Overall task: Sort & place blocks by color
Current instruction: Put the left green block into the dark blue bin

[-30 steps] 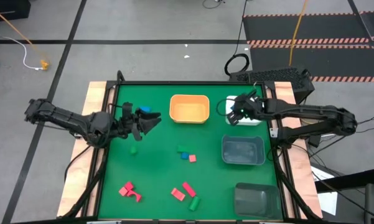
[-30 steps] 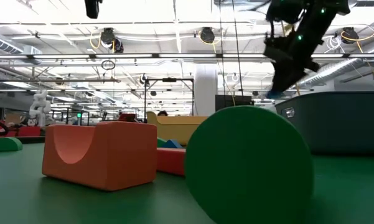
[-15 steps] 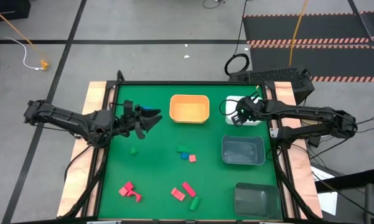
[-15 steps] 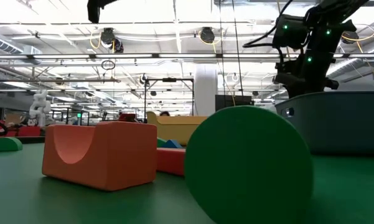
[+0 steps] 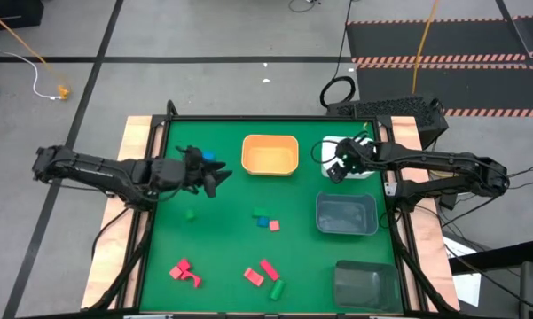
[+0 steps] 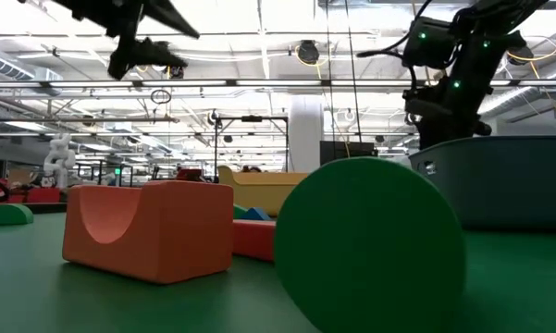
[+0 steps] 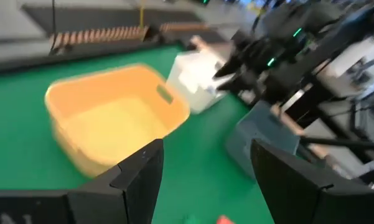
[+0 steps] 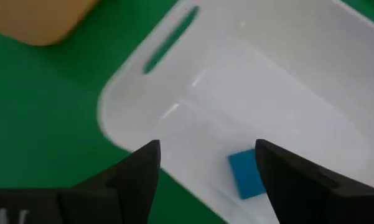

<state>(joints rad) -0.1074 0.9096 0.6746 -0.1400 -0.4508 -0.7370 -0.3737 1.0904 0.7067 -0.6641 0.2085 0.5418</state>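
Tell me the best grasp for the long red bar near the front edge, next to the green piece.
Take the red bar across its narrow width at mid-length, coming straight down. It lies flat and diagonal, so turn the tool square to its long axis. The green piece sits off its lower end and a red block beside it, so the middle probably offers most room.

Seen from above: a green-topped table point(image 5: 222, 239) with pale wooden side rails. Along its far edge, an orange plastic bin point(image 5: 270, 154), then a white bin point(image 5: 358, 168) partly hidden under the right gripper point(image 5: 338, 167). Nearer on the right side, two grey bins point(image 5: 346, 214), one behind the other. Left gripper point(image 5: 215, 177) hovering near a small blue block point(image 5: 207, 155), left of the orange bin. Scattered elsewhere: a small green cube point(image 5: 190, 213), a green, blue and red cluster point(image 5: 265, 219) mid-table, and red and green pieces point(image 5: 184, 272) near the front edge.
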